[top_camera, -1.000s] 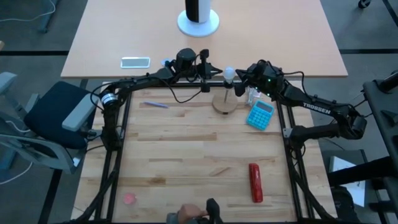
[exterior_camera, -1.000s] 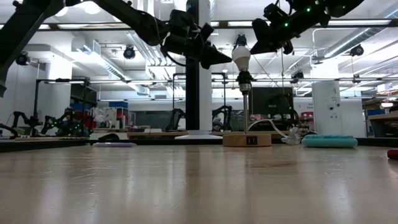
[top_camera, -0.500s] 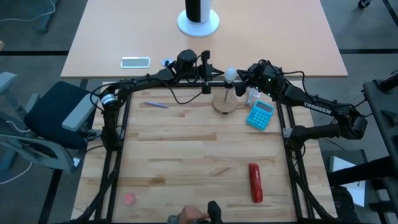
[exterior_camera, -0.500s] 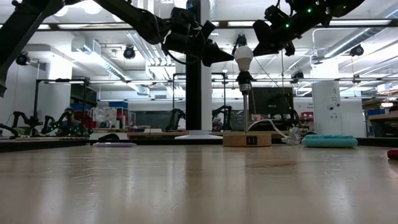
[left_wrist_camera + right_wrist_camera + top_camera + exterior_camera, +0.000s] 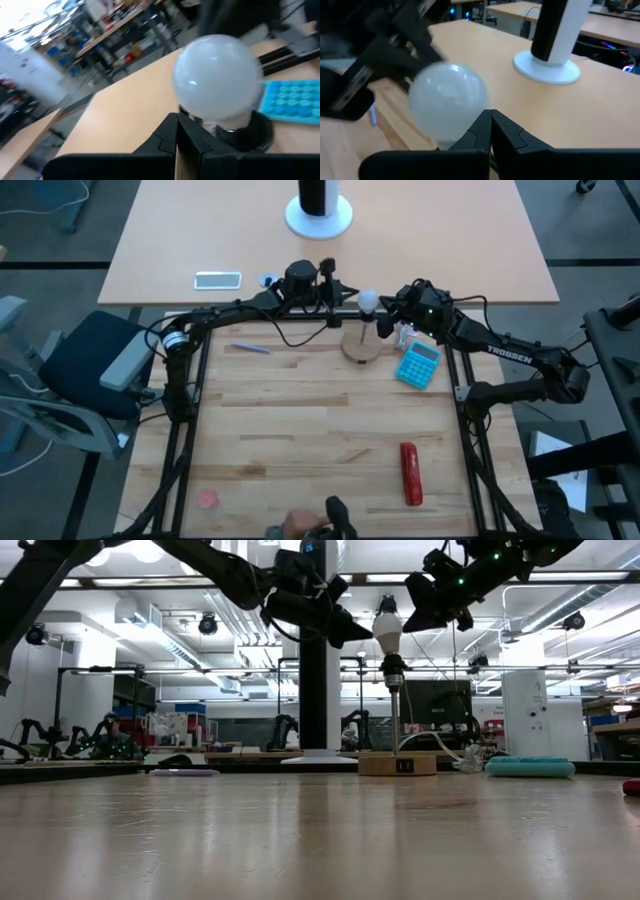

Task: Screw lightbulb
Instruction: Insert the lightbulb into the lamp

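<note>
You have the lightbulb (image 5: 387, 630) standing upright on top of the thin post (image 5: 394, 710) that rises from the round wooden disc (image 5: 361, 347) near the far edge of the slatted table (image 5: 300, 420), so its long axis runs vertical, screw end down and frosted globe up. Both arms meet it from opposite sides at the height of the globe: the left gripper (image 5: 355, 634) comes in from the left arm's side with its 2 fingers pressed together into a point whose tip is just beside the globe, and the right gripper (image 5: 418, 615) does the same from the other side, fingers likewise closed. Neither has hold of anything; from the level view I cannot tell whether either tip is actually touching the glass. In the left wrist view the closed fingertips (image 5: 186, 136) sit right under the bulb's neck, and the right wrist view shows its own closed tips (image 5: 487, 125) at the lower edge of the globe, so both arms look about equally near. My judgement is that any turning must go around that vertical axis, and closed tips can only nudge the bulb sideways, which risks tipping the light stand. The globe is smooth, matte white and round, likely slippery; the neck below it is narrow and dark; the disc is pale wood. A blue calculator (image 5: 418, 364) lies just beside the disc, on the right arm's side.
</note>
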You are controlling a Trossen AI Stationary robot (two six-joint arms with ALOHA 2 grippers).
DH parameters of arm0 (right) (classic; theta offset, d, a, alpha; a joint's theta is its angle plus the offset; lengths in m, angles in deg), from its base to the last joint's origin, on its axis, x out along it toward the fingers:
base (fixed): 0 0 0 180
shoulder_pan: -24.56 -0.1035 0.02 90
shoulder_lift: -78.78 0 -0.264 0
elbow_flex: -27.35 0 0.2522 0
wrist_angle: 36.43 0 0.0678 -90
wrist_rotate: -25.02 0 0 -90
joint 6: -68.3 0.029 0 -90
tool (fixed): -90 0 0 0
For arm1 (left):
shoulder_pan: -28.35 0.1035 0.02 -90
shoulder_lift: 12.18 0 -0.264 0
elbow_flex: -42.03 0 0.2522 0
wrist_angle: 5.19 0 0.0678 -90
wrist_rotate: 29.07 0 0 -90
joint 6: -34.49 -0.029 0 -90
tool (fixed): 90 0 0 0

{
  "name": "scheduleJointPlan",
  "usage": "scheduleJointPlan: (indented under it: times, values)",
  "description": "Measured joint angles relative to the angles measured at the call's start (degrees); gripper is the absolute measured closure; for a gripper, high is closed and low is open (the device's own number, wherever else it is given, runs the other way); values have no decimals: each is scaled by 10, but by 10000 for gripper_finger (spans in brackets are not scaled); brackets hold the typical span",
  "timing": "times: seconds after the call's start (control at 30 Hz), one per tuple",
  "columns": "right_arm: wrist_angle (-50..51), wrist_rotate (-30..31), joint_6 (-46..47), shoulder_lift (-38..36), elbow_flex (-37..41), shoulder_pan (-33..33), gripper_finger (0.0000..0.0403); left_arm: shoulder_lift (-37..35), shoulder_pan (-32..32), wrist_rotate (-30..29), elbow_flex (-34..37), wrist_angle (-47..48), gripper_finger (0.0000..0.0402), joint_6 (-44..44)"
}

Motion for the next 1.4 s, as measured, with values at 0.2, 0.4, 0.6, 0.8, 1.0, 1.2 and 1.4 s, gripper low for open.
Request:
scheduleJointPlan:
  times: [0.2, 0.4, 0.6, 0.8, 1.0, 1.2, 1.4]
  values:
    - [0, 6, -3, -6, 0, 0, 401, -23, 1, -6, 0, 22, 401, -2]
    - [0, 9, -5, -7, 0, 1, 401, -37, 2, -4, 0, 65, 401, -6]
    - [0, 2, -13, -7, 0, 1, 401, -38, 2, 14, 0, 117, 401, -7]
    - [-23, -28, -34, -6, 0, 1, 401, -40, 0, 86, 0, 113, 401, -3]
    - [-24, -29, -36, -6, 0, 1, 401, -40, -1, 92, 0, 112, 401, 5]
    - [-24, -42, -35, -5, 0, 1, 401, -40, -1, 92, 0, 85, 401, 6]
    - [-24, -43, -34, -5, 0, 0, 401, -40, -3, 92, 0, 76, 401, 2]
